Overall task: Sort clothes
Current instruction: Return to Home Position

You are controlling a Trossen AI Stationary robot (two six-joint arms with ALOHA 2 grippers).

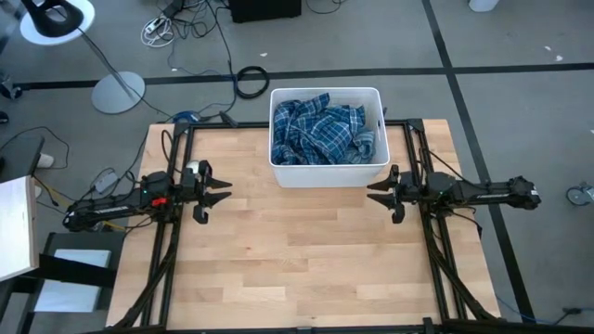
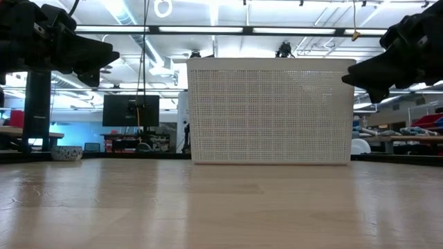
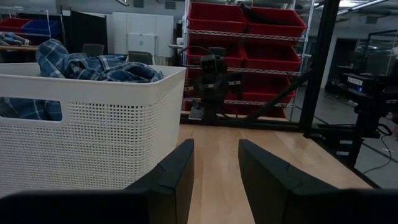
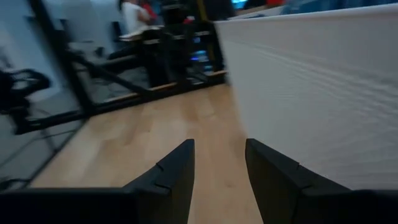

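Blue-and-white plaid shirts lie heaped inside the white perforated plastic bin at the table's far middle; they also show over the bin's rim in the left wrist view. No turquoise, navy or grey garment shows. My left gripper hovers open and empty above the table, left of the bin. My right gripper hovers open and empty just right of the bin's near corner, its fingertips pointing toward the table's middle.
The bin stands upright on the wooden table's far middle. Bare wood stretches between and in front of the two grippers. The black frame rails run along both table sides.
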